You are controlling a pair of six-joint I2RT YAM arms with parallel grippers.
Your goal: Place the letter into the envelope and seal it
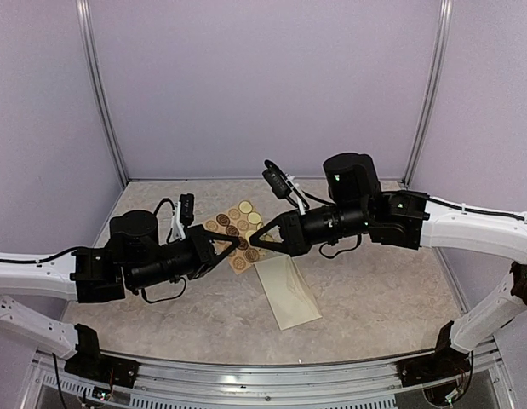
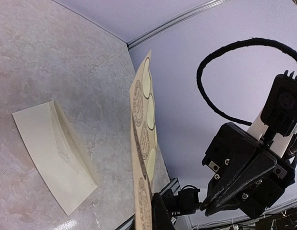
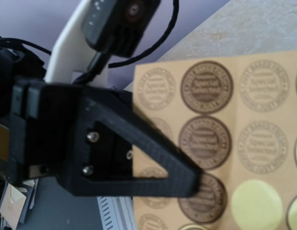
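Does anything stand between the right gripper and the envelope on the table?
Nothing visible does. The envelope lies on the table, nearer the arm bases than the right gripper. The sticker card is on the far side, by the left gripper.

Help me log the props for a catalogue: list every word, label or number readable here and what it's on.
"Special Selected": centre of each round brown sticker on the tan sticker card.
Ring lettering around each sticker's rim: too blurred to read.
On the envelope: no legible text.
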